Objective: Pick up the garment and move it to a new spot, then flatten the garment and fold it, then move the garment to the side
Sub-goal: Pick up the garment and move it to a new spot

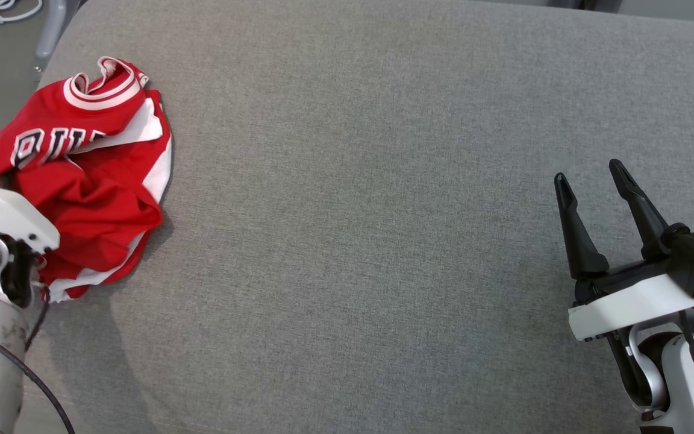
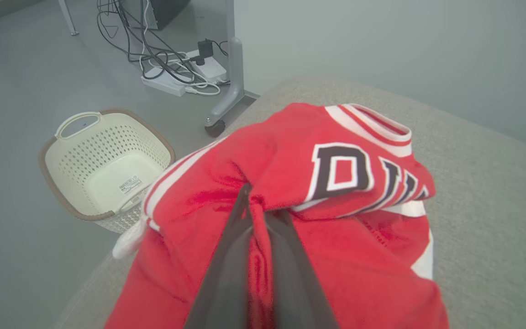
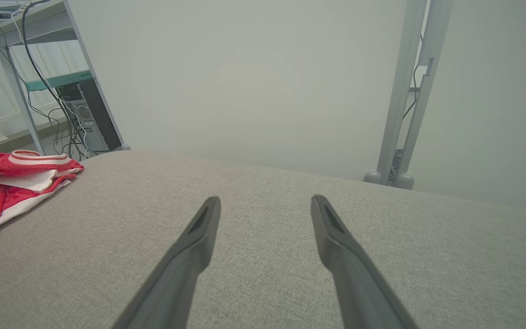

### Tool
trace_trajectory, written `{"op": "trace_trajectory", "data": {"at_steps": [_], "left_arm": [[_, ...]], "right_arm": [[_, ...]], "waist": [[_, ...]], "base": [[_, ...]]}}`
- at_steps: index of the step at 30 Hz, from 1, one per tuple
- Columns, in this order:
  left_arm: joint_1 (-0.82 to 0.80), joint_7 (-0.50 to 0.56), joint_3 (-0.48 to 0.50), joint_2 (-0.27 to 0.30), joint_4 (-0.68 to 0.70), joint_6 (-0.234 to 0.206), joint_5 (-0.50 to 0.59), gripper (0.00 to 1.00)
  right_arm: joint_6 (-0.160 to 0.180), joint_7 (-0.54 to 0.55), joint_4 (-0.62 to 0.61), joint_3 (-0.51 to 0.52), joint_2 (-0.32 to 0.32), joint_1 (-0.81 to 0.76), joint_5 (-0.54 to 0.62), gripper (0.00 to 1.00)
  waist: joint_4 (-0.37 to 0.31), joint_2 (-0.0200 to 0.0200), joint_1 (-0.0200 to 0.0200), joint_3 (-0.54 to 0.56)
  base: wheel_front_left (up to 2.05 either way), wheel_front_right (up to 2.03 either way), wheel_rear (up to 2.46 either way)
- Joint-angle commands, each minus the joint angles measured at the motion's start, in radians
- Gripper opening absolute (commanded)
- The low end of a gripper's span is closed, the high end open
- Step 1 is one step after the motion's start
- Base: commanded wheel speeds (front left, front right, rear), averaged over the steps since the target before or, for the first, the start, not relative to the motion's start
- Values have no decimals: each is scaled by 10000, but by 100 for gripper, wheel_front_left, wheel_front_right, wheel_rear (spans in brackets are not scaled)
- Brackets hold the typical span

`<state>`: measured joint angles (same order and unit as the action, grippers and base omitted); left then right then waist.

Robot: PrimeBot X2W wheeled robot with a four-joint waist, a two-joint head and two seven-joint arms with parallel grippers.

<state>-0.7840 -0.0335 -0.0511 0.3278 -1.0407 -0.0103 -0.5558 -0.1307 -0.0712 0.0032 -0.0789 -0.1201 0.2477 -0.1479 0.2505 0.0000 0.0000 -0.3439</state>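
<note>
Garment (image 1: pixel 82 181) lies crumpled at the far left of the grey cushion (image 1: pixel 353 241), left gripper (image 2: pixel 257 208) pinching a red fold; right gripper (image 1: pixel 588 172) hovers spread, near right. Pick-up step is in hand; next, I judge, lift and carry it right toward bare cushion

garment (image 1: pixel 88 199): red; white bands at collar and edges, thin red stripe in the collar; black letters outlined in white
surface (image 1: pixel 383 211): grey, fine woven fleck
basket (image 2: pixel 107 148): cream, diamond-punched walls; brown rim
right gripper (image 1: pixel 588 172): black jaws; white housing
</note>
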Motion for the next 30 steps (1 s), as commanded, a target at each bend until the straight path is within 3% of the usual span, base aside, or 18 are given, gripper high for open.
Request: {"op": "trace_trajectory", "data": {"at_steps": [1,7,15,21,30], "left_arm": [[-307,-333,32,172,108,8,79,0],[-576,-1527,197,494,692,85,78,0],[189,-2000,116,538,2283,-26,258,0],[1637,-1870,-83,413,4746,-468,448,0],[4466,-710,-461,74,9694,-1652,622,0]], "right_arm": [[-1,-78,33,18,-11,39,73,100],[-1,-194,250,79,102,-275,54,100],[-1,-252,331,150,277,-710,-54,100],[-1,-232,187,228,391,-1066,-97,100],[-1,-139,-136,259,537,-1394,-108,100]], "waist": [[73,0,0,141],[98,0,0,884],[-42,0,0,1831],[-369,0,0,2346],[-1499,0,0,2644]], "base": [[0,0,0],[0,0,0],[0,0,0],[0,0,0],[0,0,0]]}}
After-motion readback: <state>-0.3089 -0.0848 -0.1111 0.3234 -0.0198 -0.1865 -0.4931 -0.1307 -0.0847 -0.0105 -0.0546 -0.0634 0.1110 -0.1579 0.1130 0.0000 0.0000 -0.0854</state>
